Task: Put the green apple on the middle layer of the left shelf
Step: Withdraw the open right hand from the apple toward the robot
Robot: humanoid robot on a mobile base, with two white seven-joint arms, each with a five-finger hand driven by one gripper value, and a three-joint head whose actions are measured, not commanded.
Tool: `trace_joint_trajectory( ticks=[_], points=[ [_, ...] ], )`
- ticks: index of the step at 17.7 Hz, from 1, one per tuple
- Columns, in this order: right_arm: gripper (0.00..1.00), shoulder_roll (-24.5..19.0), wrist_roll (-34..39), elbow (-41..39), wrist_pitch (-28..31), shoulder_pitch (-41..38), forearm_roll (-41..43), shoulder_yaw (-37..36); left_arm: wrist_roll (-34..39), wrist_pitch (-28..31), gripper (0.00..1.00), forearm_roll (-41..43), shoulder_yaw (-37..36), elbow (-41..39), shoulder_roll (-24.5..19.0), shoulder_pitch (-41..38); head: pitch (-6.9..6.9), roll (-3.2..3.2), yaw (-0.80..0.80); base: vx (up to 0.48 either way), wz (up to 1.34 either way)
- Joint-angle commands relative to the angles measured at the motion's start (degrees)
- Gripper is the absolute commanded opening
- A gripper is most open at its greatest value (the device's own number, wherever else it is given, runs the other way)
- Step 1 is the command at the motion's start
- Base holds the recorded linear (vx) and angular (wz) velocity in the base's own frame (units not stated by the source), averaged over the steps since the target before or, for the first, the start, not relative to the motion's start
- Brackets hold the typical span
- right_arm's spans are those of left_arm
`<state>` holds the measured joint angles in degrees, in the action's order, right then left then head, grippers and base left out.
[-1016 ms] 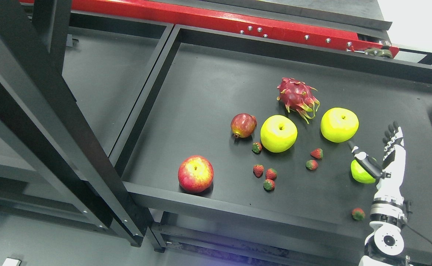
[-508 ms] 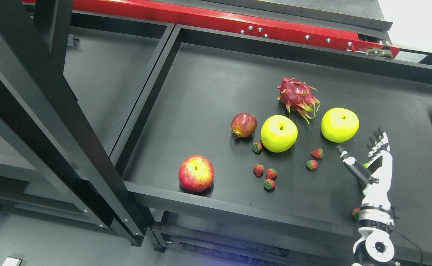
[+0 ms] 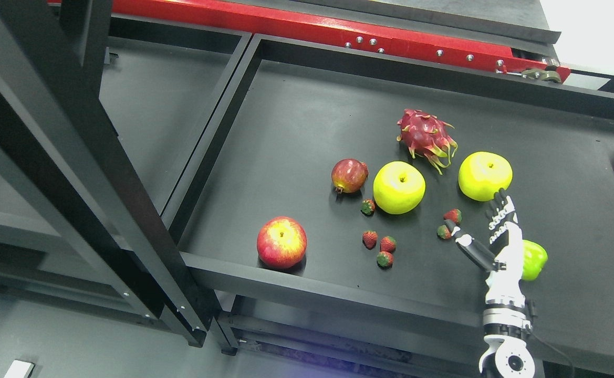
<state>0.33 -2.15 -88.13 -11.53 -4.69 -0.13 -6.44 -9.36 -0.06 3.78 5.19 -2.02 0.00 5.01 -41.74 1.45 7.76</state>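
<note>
Two yellow-green apples lie on the black right-hand tray [image 3: 296, 105]: one in the middle [image 3: 398, 187], one further right [image 3: 485, 169]. My right hand [image 3: 481, 227] rises from the bottom right edge. It is open, fingers [image 3: 501, 212] stretched up and thumb splayed to the left. The fingertips end just below the right apple, and nothing is in the palm. A small green fruit [image 3: 535, 260] peeks out right behind the wrist. The left shelf [image 3: 144, 110] lies beyond the tray's left rim. The left arm is out of view.
On the same tray lie a dragon fruit [image 3: 425, 137], a pomegranate [image 3: 349, 175], a red apple [image 3: 281, 242] near the front rim and several small strawberries [image 3: 383, 251]. A thick black frame post [image 3: 75, 157] crosses diagonally at the left. A red beam [image 3: 312, 29] runs along the back.
My right hand has swept leftwards, from the right of the small green fruit to its left, and now points up at the right apple. The view has shifted slightly.
</note>
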Motion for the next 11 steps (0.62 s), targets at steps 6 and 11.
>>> trace_joint_trajectory(
  ticks=[6,11],
  points=[
    [1.0,0.67,0.57,-0.82,-0.25,-0.5,1.98,4.24,0.05,-0.03,1.0,0.0,0.0,0.0,-1.0,0.0,0.0,0.0,0.0,-0.039,0.02],
    [1.0,0.67,0.57,-0.82,-0.25,-0.5,1.98,4.24,0.05,-0.03,1.0,0.0,0.0,0.0,-1.0,0.0,0.0,0.0,0.0,-0.025,0.04]
  ],
)
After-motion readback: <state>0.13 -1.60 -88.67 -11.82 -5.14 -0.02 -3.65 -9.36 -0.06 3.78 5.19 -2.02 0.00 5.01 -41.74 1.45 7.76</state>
